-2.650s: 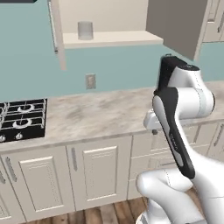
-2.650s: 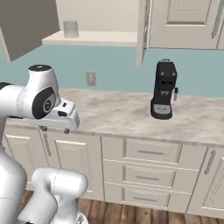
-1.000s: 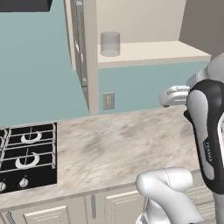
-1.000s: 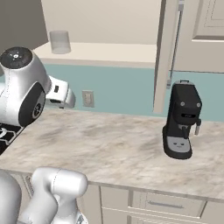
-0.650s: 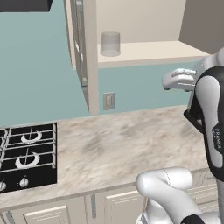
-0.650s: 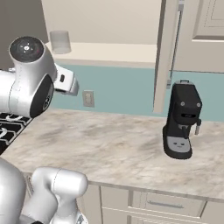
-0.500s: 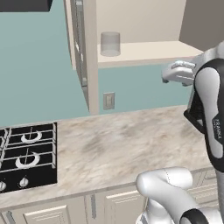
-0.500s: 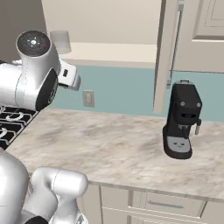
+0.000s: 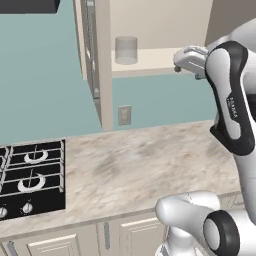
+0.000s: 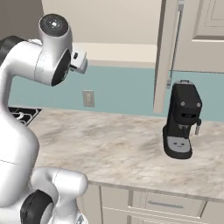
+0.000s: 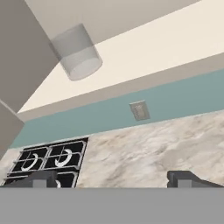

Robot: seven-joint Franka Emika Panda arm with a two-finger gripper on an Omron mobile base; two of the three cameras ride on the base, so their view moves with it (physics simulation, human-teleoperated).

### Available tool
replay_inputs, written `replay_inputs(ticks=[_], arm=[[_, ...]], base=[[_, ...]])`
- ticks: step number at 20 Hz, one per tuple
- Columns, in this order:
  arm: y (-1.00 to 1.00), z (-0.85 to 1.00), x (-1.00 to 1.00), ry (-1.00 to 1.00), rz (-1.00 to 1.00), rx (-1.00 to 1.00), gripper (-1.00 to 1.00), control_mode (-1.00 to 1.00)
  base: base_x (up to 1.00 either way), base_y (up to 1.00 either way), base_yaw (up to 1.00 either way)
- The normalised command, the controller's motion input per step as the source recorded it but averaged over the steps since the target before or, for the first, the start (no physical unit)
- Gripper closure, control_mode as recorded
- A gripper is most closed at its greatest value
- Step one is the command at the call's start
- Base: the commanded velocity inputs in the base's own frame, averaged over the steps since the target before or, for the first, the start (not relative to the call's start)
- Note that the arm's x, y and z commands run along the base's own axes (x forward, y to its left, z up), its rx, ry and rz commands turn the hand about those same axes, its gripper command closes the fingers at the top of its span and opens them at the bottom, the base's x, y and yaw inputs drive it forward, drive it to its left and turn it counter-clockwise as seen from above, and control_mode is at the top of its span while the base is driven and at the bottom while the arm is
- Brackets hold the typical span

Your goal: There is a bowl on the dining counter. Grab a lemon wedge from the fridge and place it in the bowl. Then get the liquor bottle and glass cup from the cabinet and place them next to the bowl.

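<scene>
At the far left a black gas hob (image 9: 30, 177) is sunk into the marble wall counter (image 9: 145, 165), and above it the cabinet (image 9: 150, 30) stands open with the glass cup (image 9: 126, 50) upright on its pale shelf, just inside the left door (image 9: 92, 60). Further right, the arm holds the gripper (image 9: 181, 59) up at shelf level, well apart from the cup, its fingers (image 11: 183, 178) spread wide and empty. On the counter to the right sits a black coffee machine (image 10: 181, 124).
</scene>
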Motion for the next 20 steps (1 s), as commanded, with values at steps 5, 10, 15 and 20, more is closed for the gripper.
replay_inputs(ticks=[5,10,15,20], arm=[[0.18,0.33,0.41,0.0,-0.01,0.13,-1.0,-1.0],[0.21,0.32,0.33,0.0,0.0,0.18,-1.0,-1.0],[0.36,0.06,0.32,-0.01,0.0,0.12,-1.0,-1.0],[0.36,0.0,0.39,-0.06,-0.03,0.06,-1.0,-1.0]], base=[[0.0,0.0,0.0],[0.0,0.0,0.0],[0.0,0.0,0.0],[0.0,0.0,0.0]])
